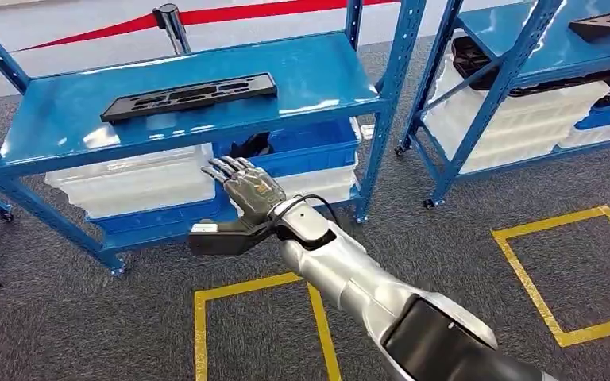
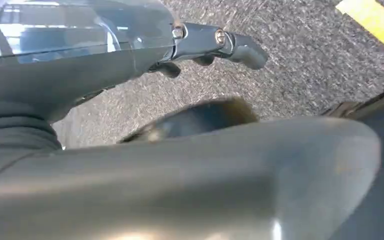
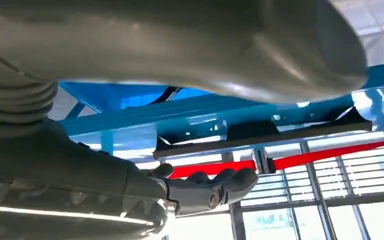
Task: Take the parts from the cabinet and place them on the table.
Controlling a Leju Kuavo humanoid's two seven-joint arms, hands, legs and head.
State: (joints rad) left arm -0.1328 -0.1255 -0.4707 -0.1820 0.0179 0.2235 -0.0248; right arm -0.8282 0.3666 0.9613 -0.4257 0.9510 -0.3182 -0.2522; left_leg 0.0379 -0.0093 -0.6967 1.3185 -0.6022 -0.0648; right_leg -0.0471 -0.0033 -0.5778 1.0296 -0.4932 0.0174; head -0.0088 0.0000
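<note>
Right arm: the silver forearm (image 1: pixel 365 286) enters the head view from the lower right and extends up-left toward the cabinet.
Right hand: the right hand (image 1: pixel 246 184) is held in front of the lower shelf level, just below the edge of the top shelf. Fingers are extended, nearly straight and slightly spread, pointing at the cabinet. Nothing is held.
Right hand, wrist view: the dark fingers (image 3: pixel 215 185) are stretched out with nothing between them, below the underside of the part.
Left hand: the left hand (image 2: pixel 215 42) is seen in its wrist view above grey carpet. Dark fingers are partly extended; no object is in them. Degree of opening: cannot tell.
Part: a long flat black part (image 1: pixel 189 96) with cut-outs lies flat on the top shelf, apart from the right hand, above and beyond it.
Cabinet: blue metal shelving unit (image 1: pixel 318 71) on castors, directly ahead.
Lower shelf: clear plastic bins (image 1: pixel 131 181) and a blue bin (image 1: pixel 310 143) holding a dark item.
Second rack: a similar blue rack (image 1: pixel 524 48) stands to the right with another black part (image 1: pixel 608 22) on top.
Floor: grey carpet with yellow tape squares (image 1: pixel 556 317).
Background: red barrier strap (image 1: pixel 230 12) behind the cabinet.
</note>
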